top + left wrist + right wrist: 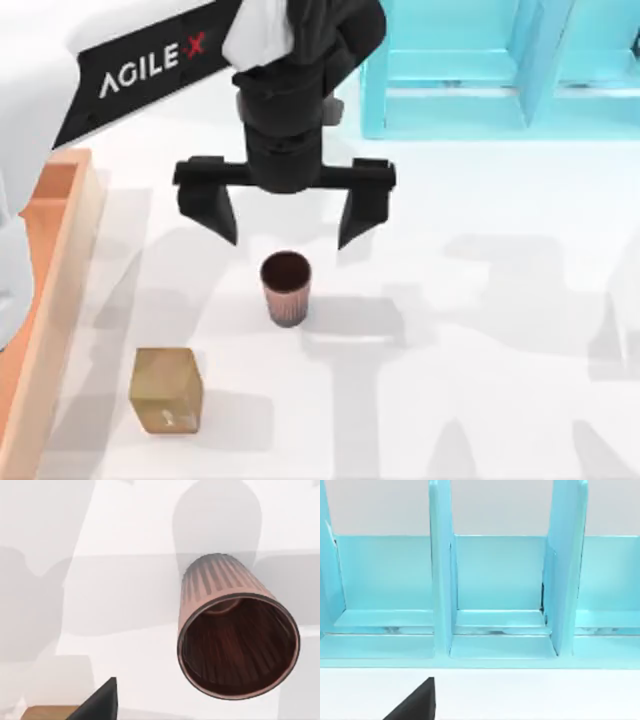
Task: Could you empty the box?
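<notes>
The left claw [285,215] hangs open above the bench [480,300], its two black fingers spread wide and holding nothing. Directly below its fingertips in the top view stands a small ribbed brown cup [286,287], upright on the bench with its mouth facing up; the left wrist view looks down into that dark mouth [239,645]. Further from the claw, toward the bench's left and nearer the bottom edge, sits a tan cube block [166,389], apart from the cup.

The box [62,260] lies well off to the left of the claw, at the bench's left edge, its long axis running along that edge. What can be seen of its reddish inside looks bare, though most of it is cut off, so I cannot be sure it is empty. The left arm is the nearer one to it; any return to the box means a sideways move left.

The right arm is parked facing the cyan shelf unit [500,595]; its claw state cannot be told.
</notes>
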Controlling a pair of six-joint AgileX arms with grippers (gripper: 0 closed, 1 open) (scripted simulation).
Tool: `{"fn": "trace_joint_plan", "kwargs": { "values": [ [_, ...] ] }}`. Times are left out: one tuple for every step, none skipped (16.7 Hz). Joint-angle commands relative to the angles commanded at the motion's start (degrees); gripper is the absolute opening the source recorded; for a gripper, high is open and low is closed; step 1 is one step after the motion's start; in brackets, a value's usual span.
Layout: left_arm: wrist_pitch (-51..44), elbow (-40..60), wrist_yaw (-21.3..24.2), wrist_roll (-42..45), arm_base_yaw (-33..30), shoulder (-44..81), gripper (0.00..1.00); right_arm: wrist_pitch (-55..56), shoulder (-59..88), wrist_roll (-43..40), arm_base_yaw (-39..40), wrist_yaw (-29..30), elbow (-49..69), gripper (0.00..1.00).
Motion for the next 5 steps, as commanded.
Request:
{"fn": "trace_joint_plan", "kwargs": {
  "values": [
    [-2.1,1.9,0.0,0.0,0.0,-0.3,1.0,0.0,0.0,0.0,0.0,0.0,0.0,1.0],
    [-4.0,3.6,0.0,0.0,0.0,-0.5,1.0,0.0,0.0,0.0,0.0,0.0,0.0,1.0],
    [-5.4,4.9,0.0,0.0,0.0,-0.8,1.0,0.0,0.0,0.0,0.0,0.0,0.0,1.0],
    [-6.4,5.9,0.0,0.1,0.1,-1.0,1.0,0.0,0.0,0.0,0.0,0.0,0.0,1.0],
    [-6.8,6.3,0.0,0.1,0.1,-1.1,1.0,0.0,0.0,0.0,0.0,0.0,0.0,1.0]
  ]
}}
